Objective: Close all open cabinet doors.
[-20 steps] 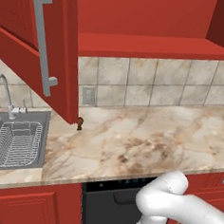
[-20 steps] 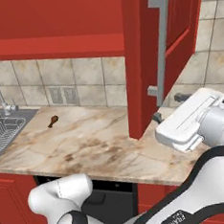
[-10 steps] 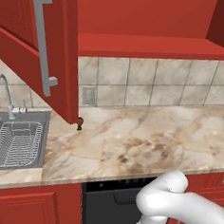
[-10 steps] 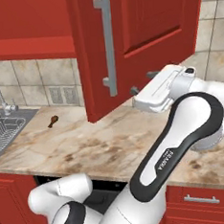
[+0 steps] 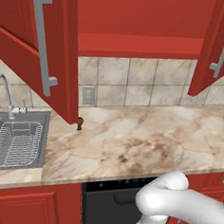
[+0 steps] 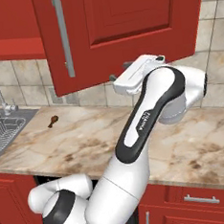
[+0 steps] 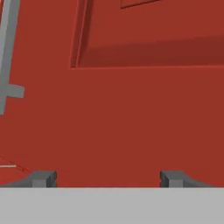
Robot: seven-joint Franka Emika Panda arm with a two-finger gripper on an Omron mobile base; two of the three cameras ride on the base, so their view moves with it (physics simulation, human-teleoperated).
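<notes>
Straight ahead of your tool (image 7: pixel 107 178), the right door (image 6: pixel 125 26) hangs half open above the counter (image 6: pixel 87 140), its handle (image 6: pixel 63 36) vertical. Fingers sit spread, holding nothing, against its lower front. Push flat into it. The left door (image 5: pixel 38 46) gapes too.

Base views flanking; hand view door-close.

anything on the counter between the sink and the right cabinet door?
Just a small brown object near the left door's lower corner. Otherwise bare marble counter from sink to right door, per the left base view.
</notes>
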